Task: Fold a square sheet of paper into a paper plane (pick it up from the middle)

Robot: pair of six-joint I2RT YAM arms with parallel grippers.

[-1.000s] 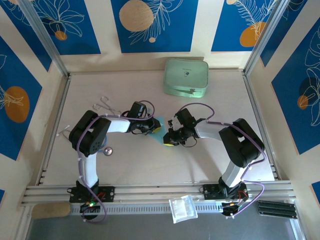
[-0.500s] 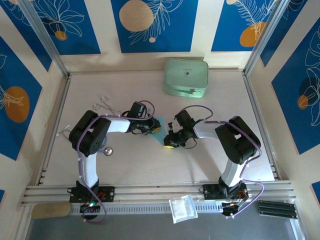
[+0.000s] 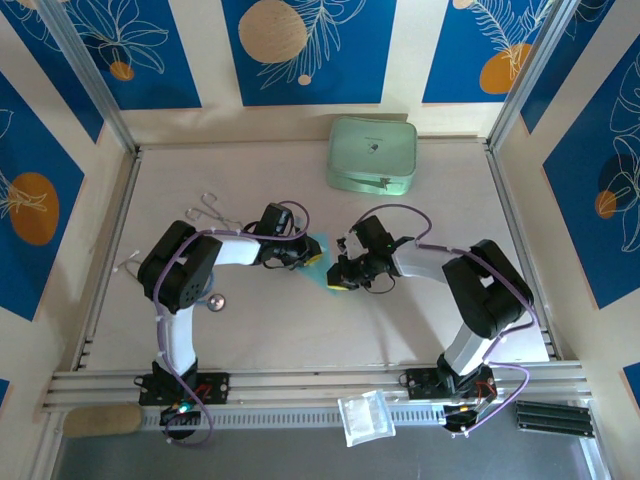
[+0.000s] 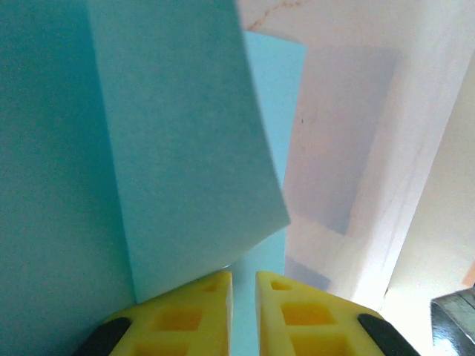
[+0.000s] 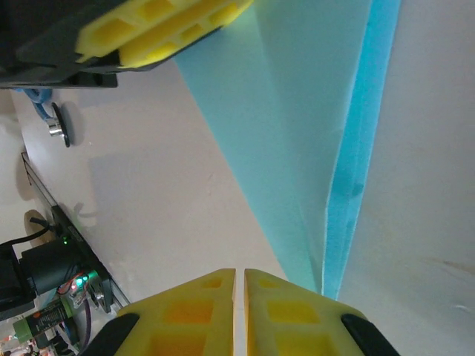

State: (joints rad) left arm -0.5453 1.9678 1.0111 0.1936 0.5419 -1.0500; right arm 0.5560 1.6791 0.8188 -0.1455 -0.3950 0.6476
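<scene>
Here, paper (image 4: 178,148) sits beneath left claw (image 4: 243,280).

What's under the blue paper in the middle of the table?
Pale table shows beside the folded sky-blue paper, which looks lifted off it. Anything directly beneath its folds is covered.
</scene>
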